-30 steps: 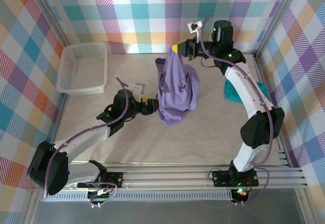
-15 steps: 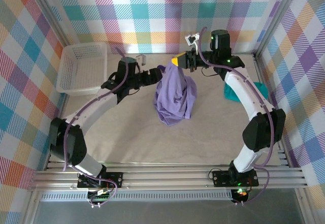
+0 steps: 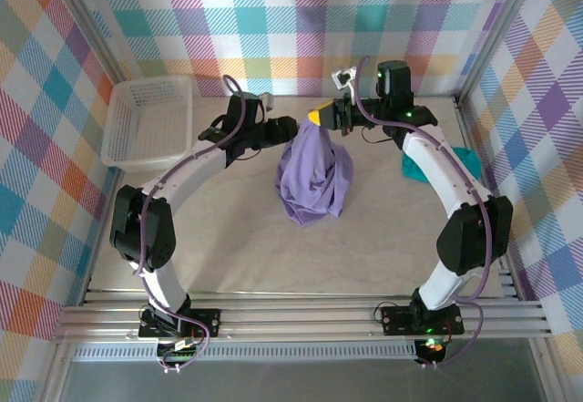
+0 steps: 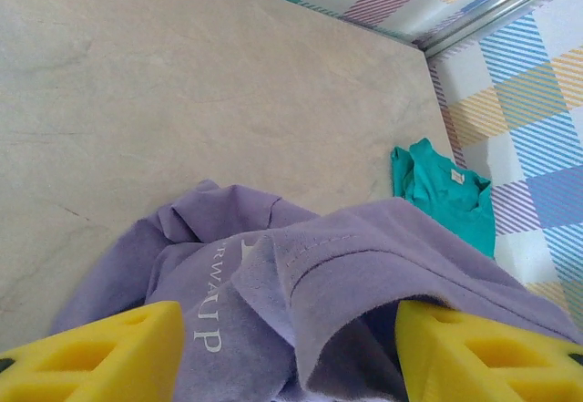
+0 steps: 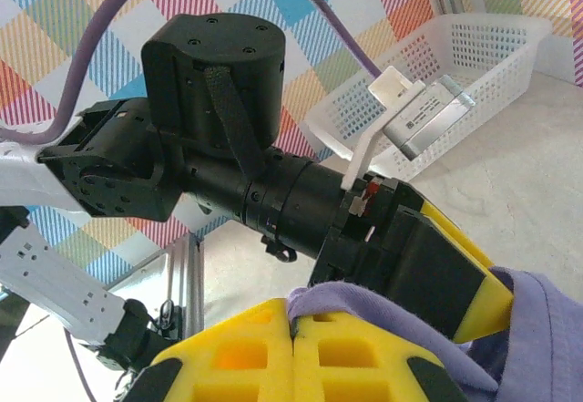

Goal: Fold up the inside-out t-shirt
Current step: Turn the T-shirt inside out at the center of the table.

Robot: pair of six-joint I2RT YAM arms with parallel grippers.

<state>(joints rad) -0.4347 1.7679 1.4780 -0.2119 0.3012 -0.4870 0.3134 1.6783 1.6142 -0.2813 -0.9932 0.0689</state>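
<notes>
The lavender inside-out t-shirt (image 3: 312,179) hangs in a bunched cone from my right gripper (image 3: 317,115), its lower part resting on the table. That gripper (image 5: 294,329) is shut, with a bit of the shirt's cloth (image 5: 319,300) pinched between its yellow pads. Just left of it, at the top of the shirt, is my left gripper (image 3: 291,128). In the left wrist view this gripper (image 4: 287,356) stands open, and a stitched hem fold of the shirt (image 4: 346,256) lies between its yellow fingers (image 4: 100,352). White lettering shows on the cloth there.
A white basket (image 3: 146,119) stands at the back left and also shows as a basket (image 5: 455,65) behind the left arm. A teal-green t-shirt (image 3: 424,167) lies at the right, partly under the right arm. The checked walls enclose the table.
My left arm has swung from low at the shirt's left side up to its top, beside the right gripper, and its jaws have narrowed a little. The right gripper kept its hold.
</notes>
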